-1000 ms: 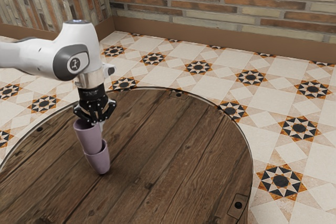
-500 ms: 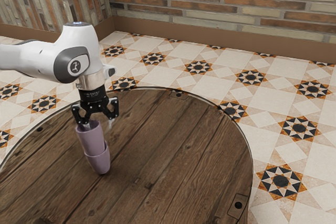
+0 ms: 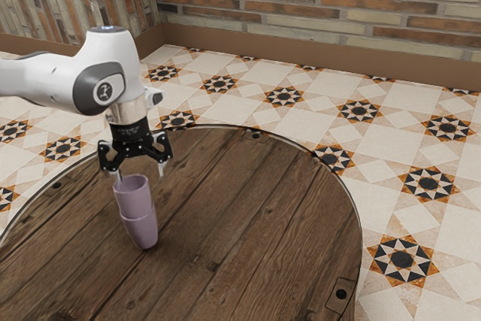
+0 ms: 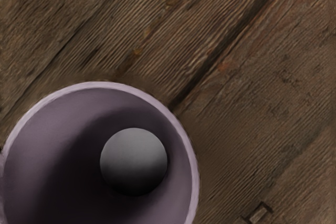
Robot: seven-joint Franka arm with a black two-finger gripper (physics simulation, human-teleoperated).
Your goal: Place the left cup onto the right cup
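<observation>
Pincer (image 3: pixel 137 171) spread wide, gripping nothing. Directly beneath it, upper cup (image 3: pixel 132 192) sits nested in lower cup (image 3: pixel 142 231), upright on bench (image 3: pixel 255 216). Stacking looks done; only clearing away is left.

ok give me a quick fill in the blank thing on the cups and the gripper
1. The upper cup and the lower cup, nested together, are both ____ in colour.
2. The gripper hangs just above the stack with its jaws ____.
3. The stack stands on a round ____ table.
Missing words: purple; open; wooden.
</observation>
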